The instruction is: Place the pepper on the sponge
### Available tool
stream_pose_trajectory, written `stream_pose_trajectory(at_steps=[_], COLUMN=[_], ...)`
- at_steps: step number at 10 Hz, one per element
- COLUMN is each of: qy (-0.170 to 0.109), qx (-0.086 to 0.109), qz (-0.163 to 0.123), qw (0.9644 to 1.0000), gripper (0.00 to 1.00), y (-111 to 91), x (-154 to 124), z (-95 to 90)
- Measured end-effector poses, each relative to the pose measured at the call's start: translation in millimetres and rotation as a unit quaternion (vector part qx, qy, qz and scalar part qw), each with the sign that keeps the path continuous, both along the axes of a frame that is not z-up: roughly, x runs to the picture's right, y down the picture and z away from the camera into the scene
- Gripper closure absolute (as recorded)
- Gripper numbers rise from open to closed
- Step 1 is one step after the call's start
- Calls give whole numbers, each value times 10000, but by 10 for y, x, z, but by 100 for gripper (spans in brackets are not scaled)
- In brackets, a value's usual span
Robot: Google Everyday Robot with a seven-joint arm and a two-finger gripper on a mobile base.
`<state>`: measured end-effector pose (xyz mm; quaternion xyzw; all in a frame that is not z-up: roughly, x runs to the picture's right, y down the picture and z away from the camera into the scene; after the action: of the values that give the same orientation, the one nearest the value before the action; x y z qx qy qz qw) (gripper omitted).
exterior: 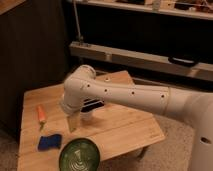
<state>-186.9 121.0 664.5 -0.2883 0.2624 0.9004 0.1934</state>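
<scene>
The pepper point(41, 114) is a slim orange-red piece lying on the left part of the wooden table point(125, 127). The blue sponge point(49, 142) lies flat just in front of it, near the table's front left edge. The two are apart. My gripper point(73, 123) hangs from the white arm over the table's middle, to the right of the pepper and above and right of the sponge. Nothing shows in the gripper.
A round dark-green bowl point(79, 155) sits at the table's front edge, right of the sponge. A dark object point(91, 106) lies on the table behind the arm's wrist. A dark cabinet point(30, 45) stands left, with shelving point(145, 55) behind.
</scene>
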Motion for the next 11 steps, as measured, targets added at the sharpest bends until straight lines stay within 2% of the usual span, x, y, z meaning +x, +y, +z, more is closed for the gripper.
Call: stream_pose_trajectory(at_steps=[1, 2, 3, 4, 5, 6, 7, 8, 9, 10, 11], qy=[236, 613, 965, 1492, 1778, 2046, 2275, 2392, 2457, 2542, 2481], qx=[130, 285, 403, 598, 698, 773, 842, 871, 878, 848, 717], qz=[205, 605, 1034, 1722, 2165, 2668, 3236, 3624, 3921, 4101, 4138], qw=[9994, 9959, 9891, 9719, 9574, 9386, 9146, 8966, 8821, 8718, 8729], gripper=[20, 20, 20, 20, 20, 20, 20, 20, 20, 20, 20], y=[-26, -30, -19, 10, 31, 63, 97, 128, 159, 163, 115], x=[53, 126, 184, 272, 320, 399, 487, 545, 581, 628, 612], z=[-15, -52, -85, -137, -179, -215, -263, -299, -330, -336, -318])
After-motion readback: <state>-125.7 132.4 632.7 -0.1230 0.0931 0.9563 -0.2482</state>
